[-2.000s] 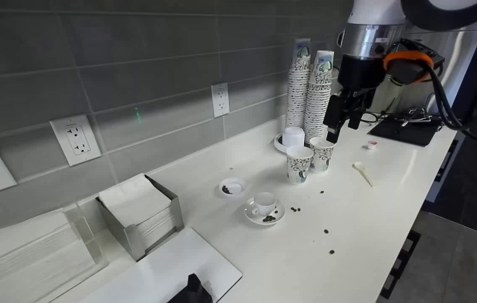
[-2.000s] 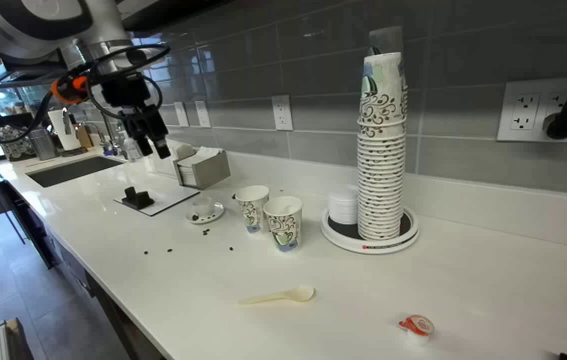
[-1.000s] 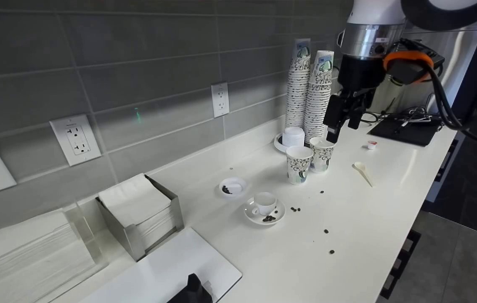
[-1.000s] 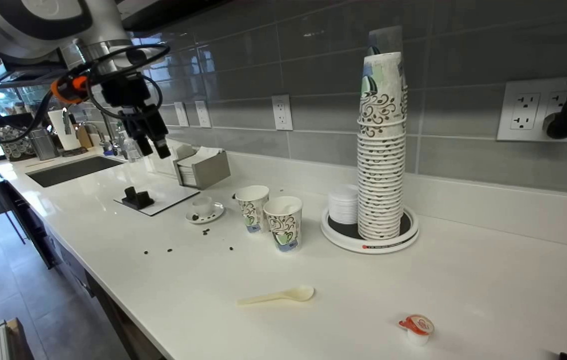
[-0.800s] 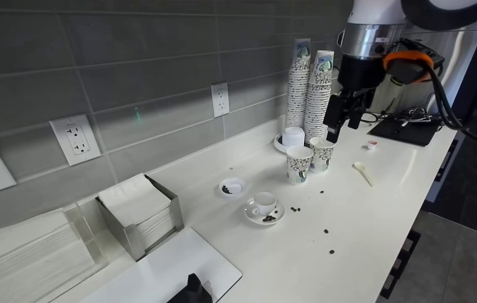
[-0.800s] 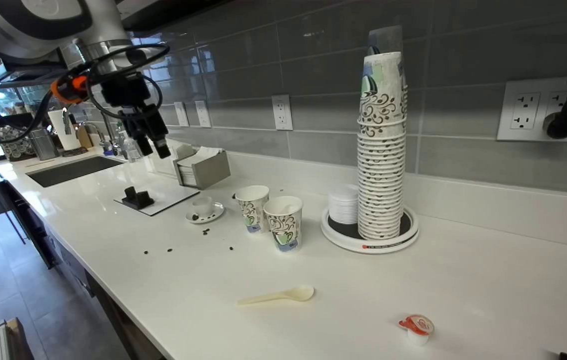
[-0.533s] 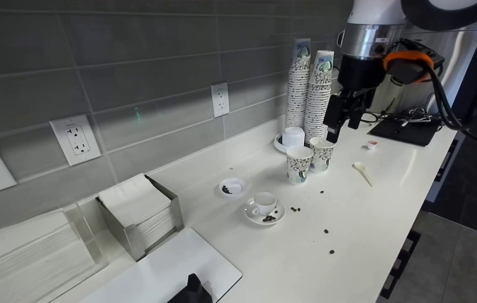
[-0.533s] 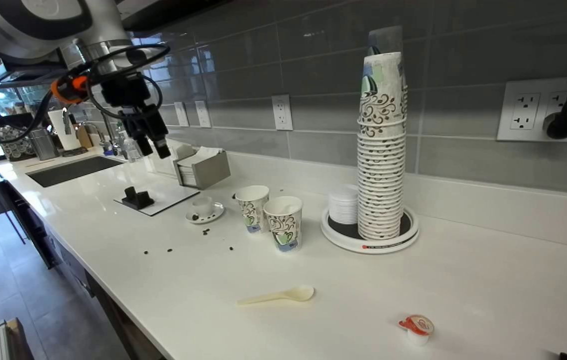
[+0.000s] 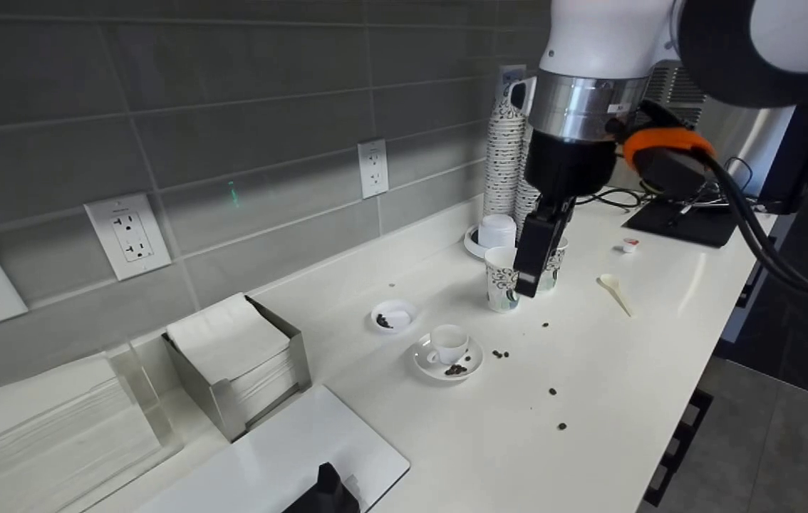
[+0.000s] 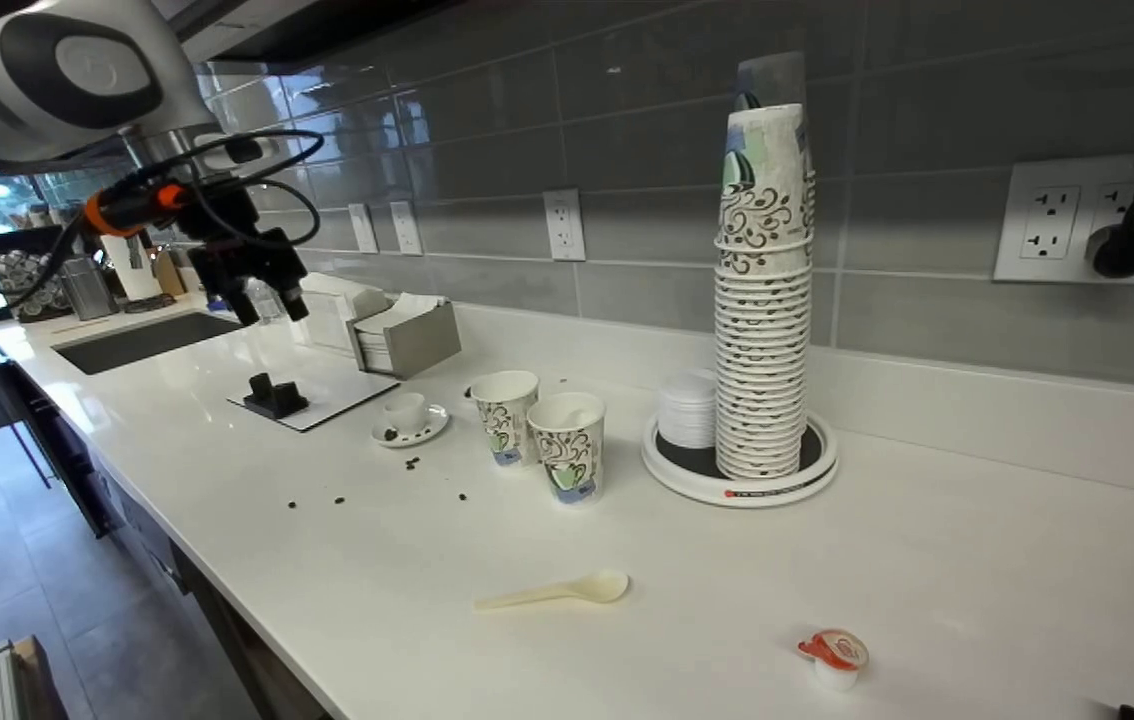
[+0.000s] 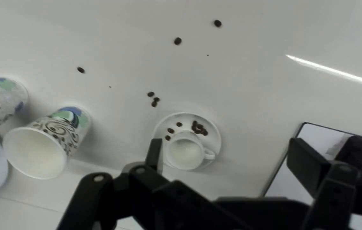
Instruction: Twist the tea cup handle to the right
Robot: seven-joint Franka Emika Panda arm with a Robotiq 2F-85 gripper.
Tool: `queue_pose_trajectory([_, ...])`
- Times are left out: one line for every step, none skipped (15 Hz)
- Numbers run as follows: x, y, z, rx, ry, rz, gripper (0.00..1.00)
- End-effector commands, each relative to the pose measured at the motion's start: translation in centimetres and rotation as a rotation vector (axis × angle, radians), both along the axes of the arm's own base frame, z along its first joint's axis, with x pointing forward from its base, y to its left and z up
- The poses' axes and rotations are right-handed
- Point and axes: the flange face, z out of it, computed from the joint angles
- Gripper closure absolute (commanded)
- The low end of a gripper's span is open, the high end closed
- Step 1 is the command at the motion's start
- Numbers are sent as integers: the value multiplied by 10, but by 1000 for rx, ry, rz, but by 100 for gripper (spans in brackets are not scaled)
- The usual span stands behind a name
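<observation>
The small white tea cup (image 9: 450,344) stands upright on its white saucer (image 9: 421,364), with dark beans on the saucer. The cup also shows in the other views (image 10: 406,412) (image 11: 185,154). Its loop handle (image 11: 209,155) points right in the wrist view and toward the lower left in an exterior view (image 9: 433,356). My gripper (image 11: 226,145) is open and empty, high above the counter. In the wrist view the cup and handle appear between the fingers, close to the left one. The gripper shows in both exterior views (image 9: 529,281) (image 10: 272,311), well above the saucer's level.
Two patterned paper cups (image 9: 502,281) (image 10: 570,460) stand beside the saucer. Tall cup stacks (image 10: 762,370) are behind them. A napkin holder (image 9: 297,360), a white board (image 9: 347,427) with a black block (image 10: 275,397), a small dish (image 9: 397,315) and loose beans lie around.
In the last half second my arm has moved and turned: the gripper sits lower and further left in an exterior view. The cup and saucer have not moved.
</observation>
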Motion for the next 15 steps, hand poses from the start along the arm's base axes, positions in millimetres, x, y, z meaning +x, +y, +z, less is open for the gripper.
queue_pose_trajectory([7, 57, -6, -48, -27, 195, 0])
queue_pose_trajectory([9, 68, -7, -60, -30, 250, 0])
queue_pose_trajectory([19, 76, -7, -69, -31, 303, 0])
queue_pose_trajectory([30, 82, -8, -73, -33, 357, 0])
queue_pose_trajectory([45, 83, -9, -82, -25, 408, 0])
queue_pose_trajectory([56, 84, -9, -88, -15, 461, 0])
queue_pose_trajectory([72, 83, -11, -91, -1, 511, 0])
queue_pose_trajectory([83, 84, -12, -88, 5, 564, 0])
queue_pose_trajectory([96, 85, -18, -89, 21, 614, 0])
queue_pose_trajectory([107, 85, -25, -90, 35, 665, 0])
queue_pose_trajectory([115, 86, -31, -94, 49, 717, 0])
queue_pose_trajectory([123, 84, -41, -102, 60, 767, 0])
queue_pose_trajectory([128, 84, -49, -103, 67, 820, 0])
queue_pose_trajectory([133, 81, -58, -119, 79, 870, 0])
queue_pose_trajectory([139, 78, -66, -124, 84, 924, 25])
